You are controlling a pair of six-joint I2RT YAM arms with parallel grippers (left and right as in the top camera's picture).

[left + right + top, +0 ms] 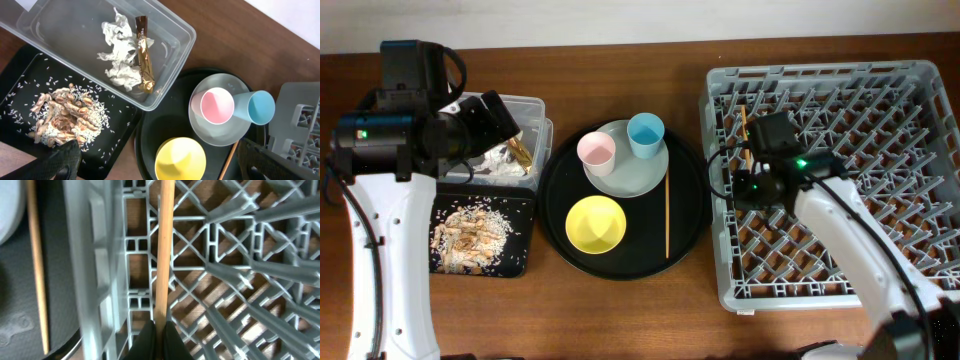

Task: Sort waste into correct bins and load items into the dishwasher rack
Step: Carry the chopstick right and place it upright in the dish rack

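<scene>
My right gripper [160, 330] is shut on a wooden chopstick [163, 255] over the left part of the grey dishwasher rack [910, 80]; its tip shows in the overhead view [743, 122]. The second chopstick [667, 215] lies on the round black tray [556, 180], beside the grey-green plate [638, 175] with the pink cup [596, 152] and blue cup [645, 134], and the yellow bowl [596, 224]. My left gripper [160, 162] is open and empty above the bins. The clear box [172, 35] holds white paper [120, 55] and the gold-brown wrapper [144, 62]. The black tray [520, 262] holds food scraps [470, 235].
The left arm's body [410, 130] covers the left half of the clear box in the overhead view. Wooden table edge runs along the front.
</scene>
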